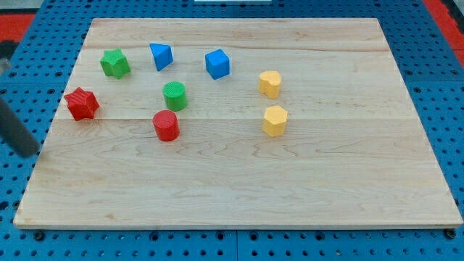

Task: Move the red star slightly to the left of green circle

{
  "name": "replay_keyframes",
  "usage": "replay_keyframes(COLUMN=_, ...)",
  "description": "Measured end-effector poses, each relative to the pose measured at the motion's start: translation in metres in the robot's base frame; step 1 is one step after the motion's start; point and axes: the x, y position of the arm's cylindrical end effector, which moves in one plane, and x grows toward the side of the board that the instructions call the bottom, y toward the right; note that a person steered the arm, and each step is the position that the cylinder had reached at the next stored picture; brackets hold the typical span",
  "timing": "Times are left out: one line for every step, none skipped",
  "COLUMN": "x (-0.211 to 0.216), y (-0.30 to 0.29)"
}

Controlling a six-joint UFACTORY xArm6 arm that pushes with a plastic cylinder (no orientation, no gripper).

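Note:
The red star (81,103) lies near the left edge of the wooden board (239,181). The green circle (175,95) stands to its right, well apart from it. My tip (30,153) is at the view's left, just off the board's left edge, below and left of the red star, touching no block. The rod is blurred.
A green star (114,63), a blue triangle (161,55) and a blue cube (217,64) lie along the top. A red cylinder (166,125) sits just below the green circle. A yellow heart (270,83) and a yellow hexagon (275,120) are right of centre.

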Motion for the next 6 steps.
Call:
replay_keyframes(x=-0.056, y=0.0)
replay_keyframes(x=-0.056, y=0.034)
replay_keyframes(x=-0.064, y=0.037)
replay_keyframes(x=-0.084, y=0.006)
replay_keyframes(x=-0.086, y=0.034)
replay_keyframes(x=-0.086, y=0.068)
